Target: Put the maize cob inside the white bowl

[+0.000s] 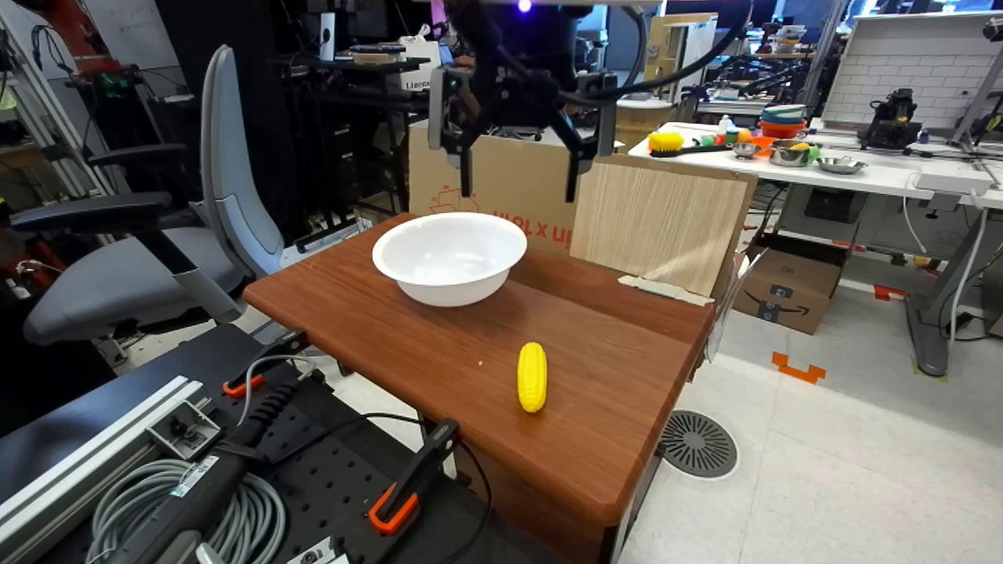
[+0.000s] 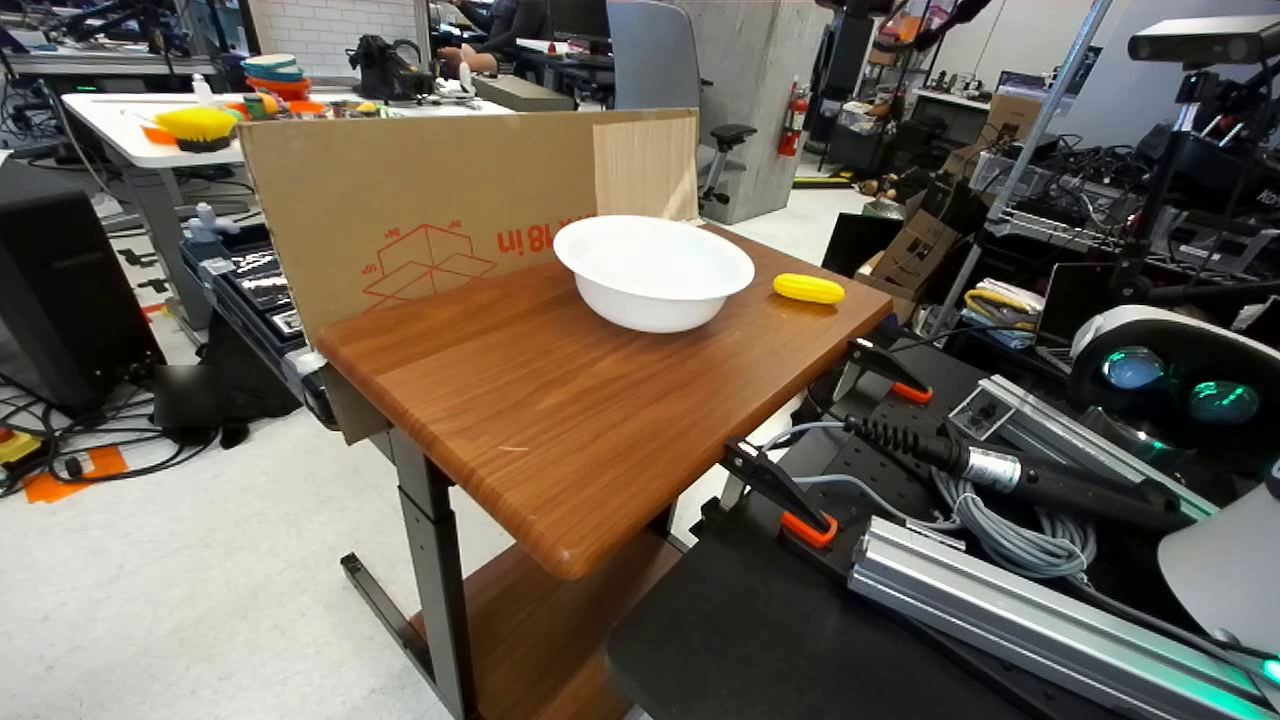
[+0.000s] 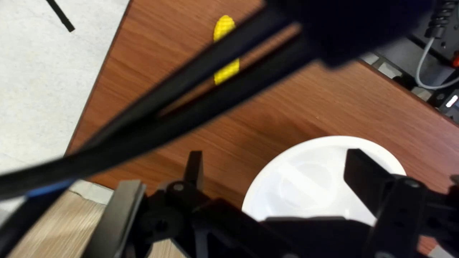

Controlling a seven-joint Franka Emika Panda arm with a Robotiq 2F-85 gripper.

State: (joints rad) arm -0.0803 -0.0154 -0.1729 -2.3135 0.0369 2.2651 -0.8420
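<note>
Lying on the table (image 1: 607, 376), the maize cob (image 1: 532, 377) is apart from the white bowl (image 1: 450, 294) and outside it. Claw (image 1: 519, 195) hangs above, jaws parted, nothing held. Handling estimate: light, stiff, likely moulded plastic, hardly fragile; rounded flanks could roll or slip, though the kernel texture should help. Best hold: across the narrow middle, squeezing both long sides.

Jaws: black — slim, straight fingertips (image 1: 466, 174), grey outer plates (image 3: 116, 220)
Cable (image 1: 682, 77): thick, black
Light (image 1: 525, 5): small, round — violet
Pivot heads (image 3: 178, 187): round, grey
</note>
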